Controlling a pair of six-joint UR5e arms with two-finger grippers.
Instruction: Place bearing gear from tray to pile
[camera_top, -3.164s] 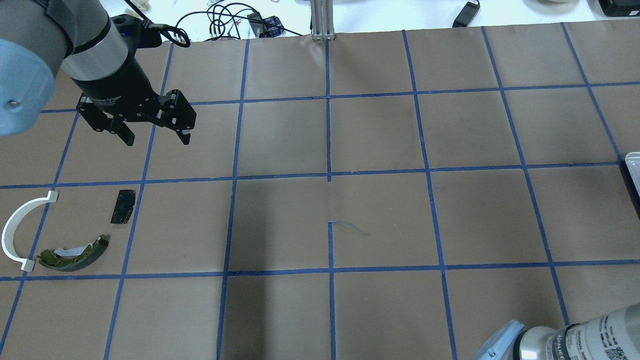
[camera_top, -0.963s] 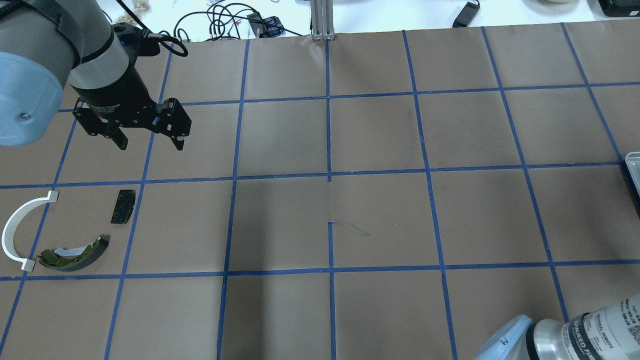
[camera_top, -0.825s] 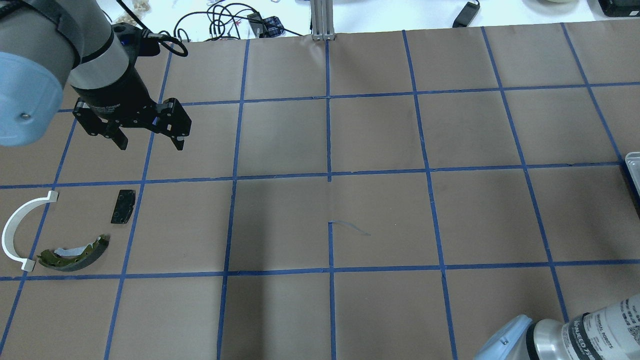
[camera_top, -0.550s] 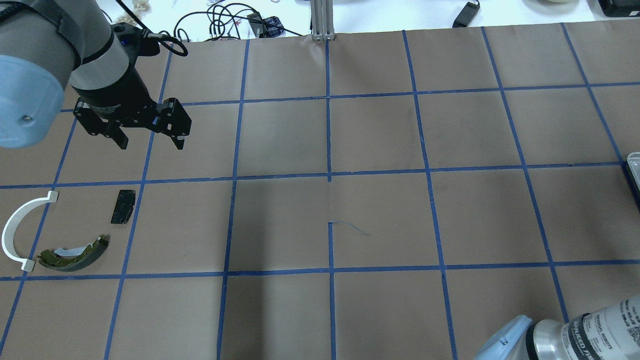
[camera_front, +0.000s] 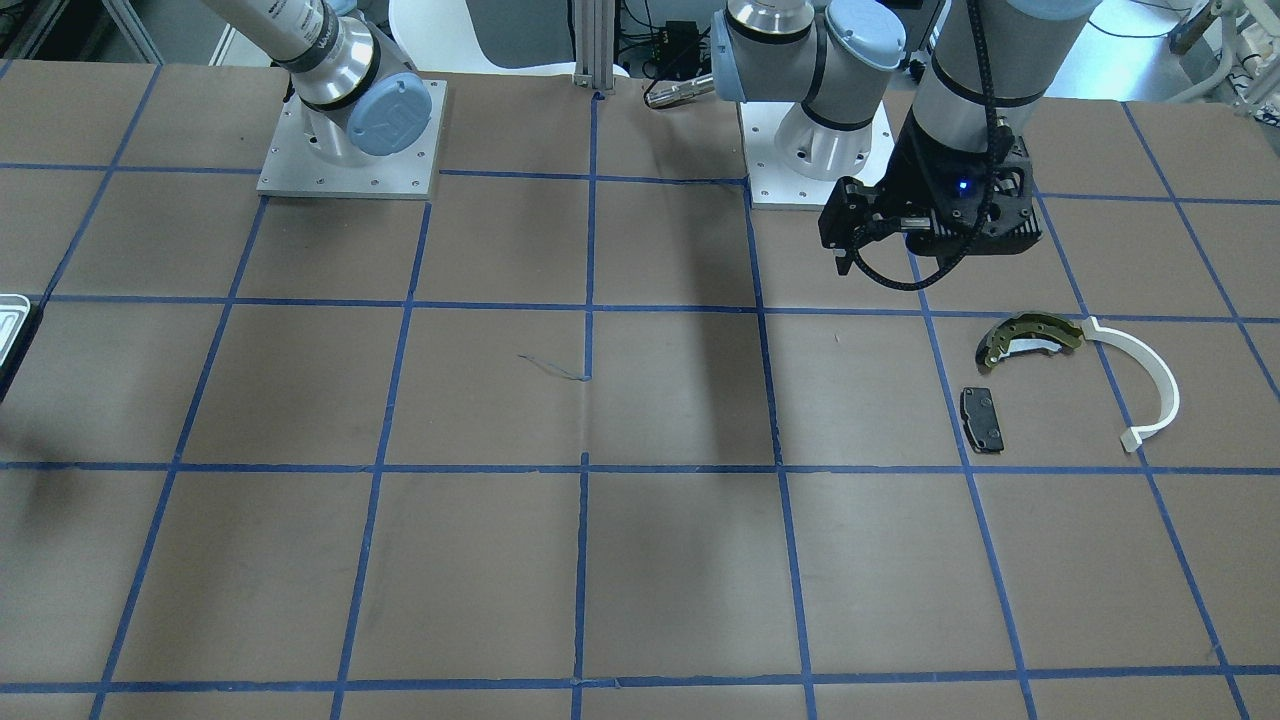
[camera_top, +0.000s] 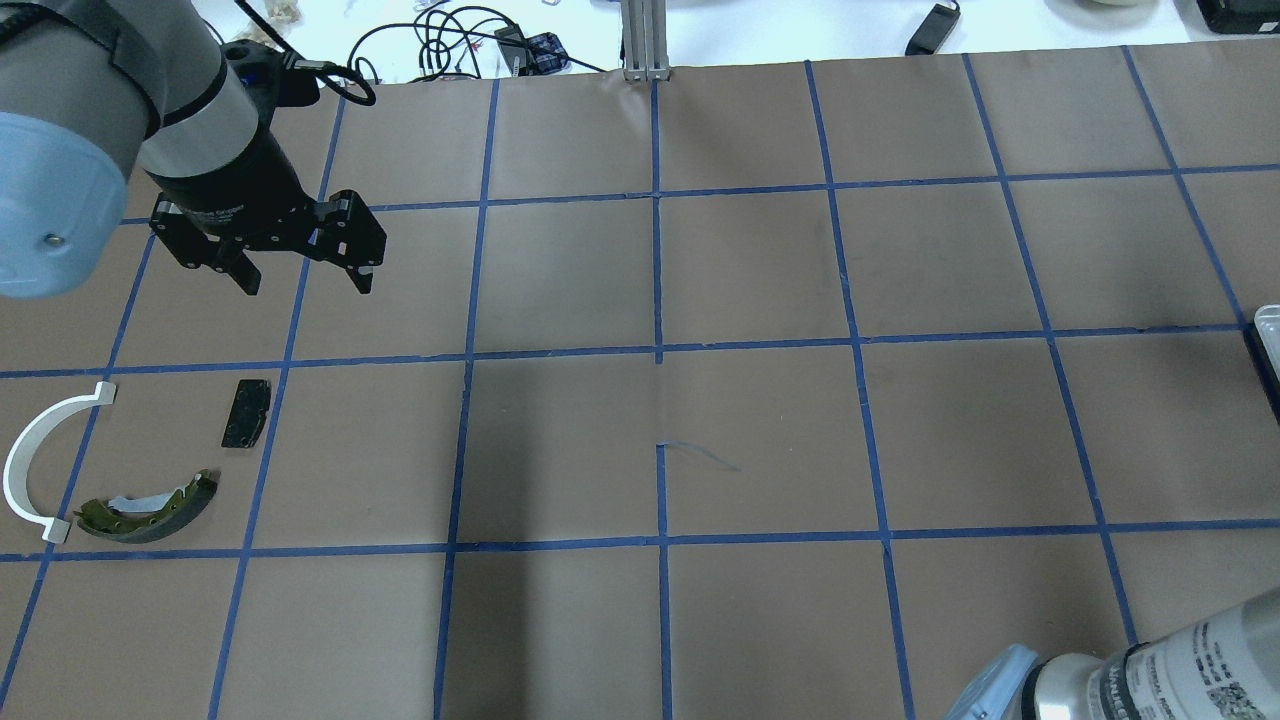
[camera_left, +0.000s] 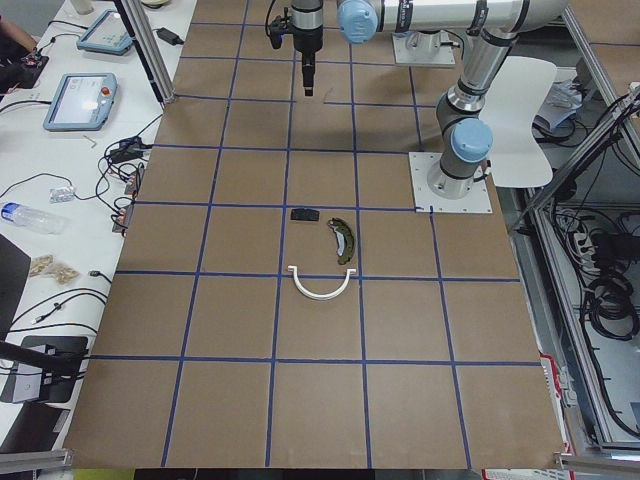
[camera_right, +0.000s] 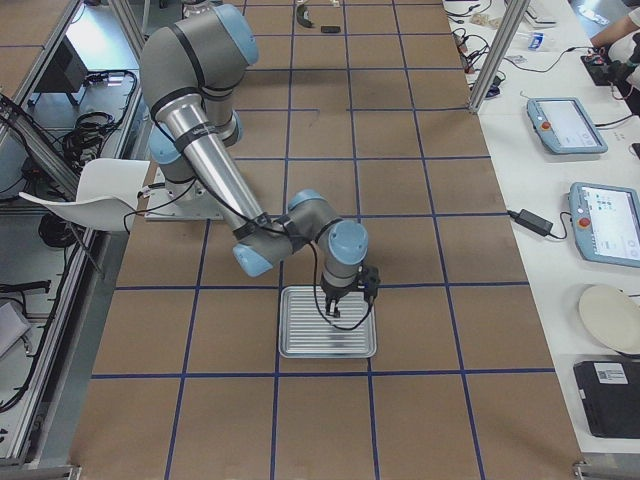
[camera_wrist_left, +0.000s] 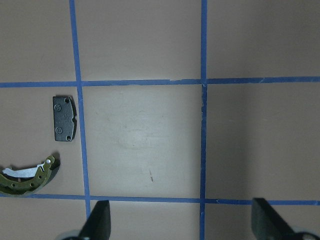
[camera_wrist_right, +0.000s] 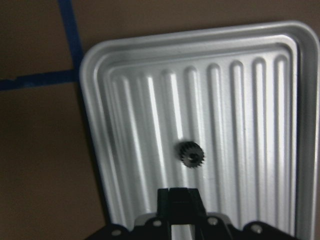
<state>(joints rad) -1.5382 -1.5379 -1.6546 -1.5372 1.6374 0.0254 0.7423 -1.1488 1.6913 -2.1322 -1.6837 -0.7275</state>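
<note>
My right arm bends down over the tray (camera_wrist_right: 240, 110). Its pincer (camera_wrist_right: 179, 191), closed on a small black part, hangs just beside the bearing gear (camera_wrist_right: 191, 154). My left pincer (camera_top: 305, 284) gapes wide, empty.

brown table (camera_top: 760, 420), blue tape grid; on it: tray (camera_right: 300, 330), olive shoe (camera_top: 150, 527), white arc strip (camera_top: 11, 470), black pad (camera_top: 246, 412).

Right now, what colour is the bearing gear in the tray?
Black. The bearing gear lies on the silvery ridged tray; it shows best in the right wrist-mounted view.

bearing gear (camera_wrist_right: 190, 153) lies in the tray (camera_wrist_right: 131, 70), well apart from the pile (camera_top: 246, 412).
</note>
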